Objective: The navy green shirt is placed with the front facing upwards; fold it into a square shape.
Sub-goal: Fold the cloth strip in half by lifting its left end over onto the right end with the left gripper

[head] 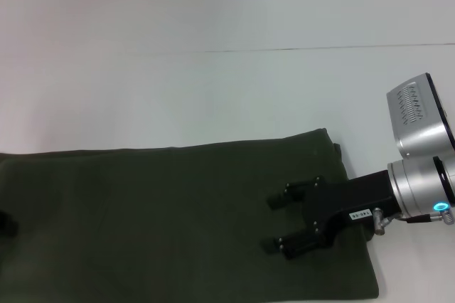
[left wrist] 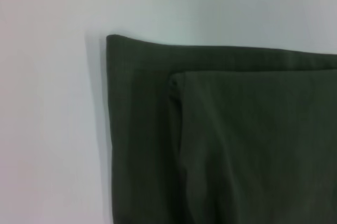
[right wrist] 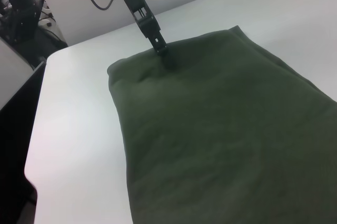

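The navy green shirt (head: 163, 225) lies flat on the white bench (head: 213, 89) as a long folded band, running from the robot's left edge of the head view across to the right gripper (head: 274, 222). No lettering, collar or tag shows; only plain dark cloth faces up. The left wrist view shows at least two layers stacked at one corner, the upper panel set in from the lower edge, so treat it as a layered soft stack, not a single sheet. You see the right gripper low over the shirt's right end, jaws spread with cloth beneath and nothing between them; whether the tips touch the fabric cannot be told. The left gripper (right wrist: 167, 58) sits at the far end of the band, its tip down on or at the cloth in the right wrist view; you cannot tell whether its jaws are spread or pinching. Handling judgement: light, limp cotton, not fragile, likely to sag and drag, and layers may slip apart if you lift only the top one. Take hold at the end corners, pinching through all layers at the edge, one gripper per end or per corner. Lift low and carry the end over evenly, or the fold skews.
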